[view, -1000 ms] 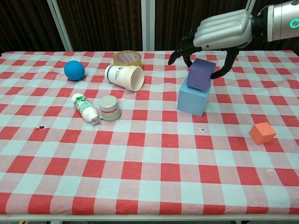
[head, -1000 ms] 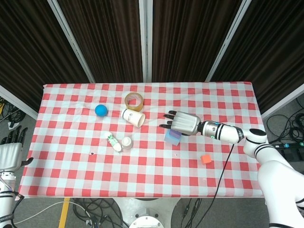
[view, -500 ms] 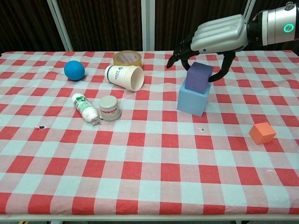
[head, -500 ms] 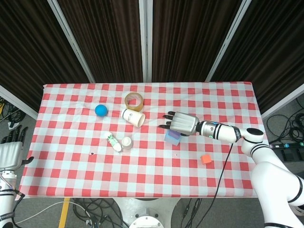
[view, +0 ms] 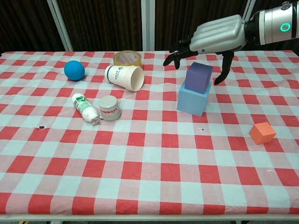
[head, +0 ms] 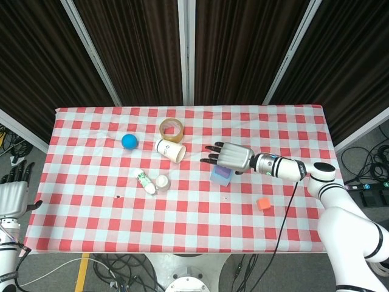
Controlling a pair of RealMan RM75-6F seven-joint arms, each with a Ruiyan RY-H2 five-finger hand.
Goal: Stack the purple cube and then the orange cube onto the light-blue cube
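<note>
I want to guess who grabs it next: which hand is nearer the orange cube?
Right. The right hand hovers open above the purple cube, up-left of the orange cube; the left hand hangs off the table's far left edge.

Right hand [view: 215, 39]: shiny silver metal back, black fingers [view: 174, 55]. Wrist is a silver tube w/ black band & small green light. Right arm [head: 349, 222] is fat, white, smooth plastic. Left hand [head: 13, 191] looks the same, silver w/ black fingers.
</note>
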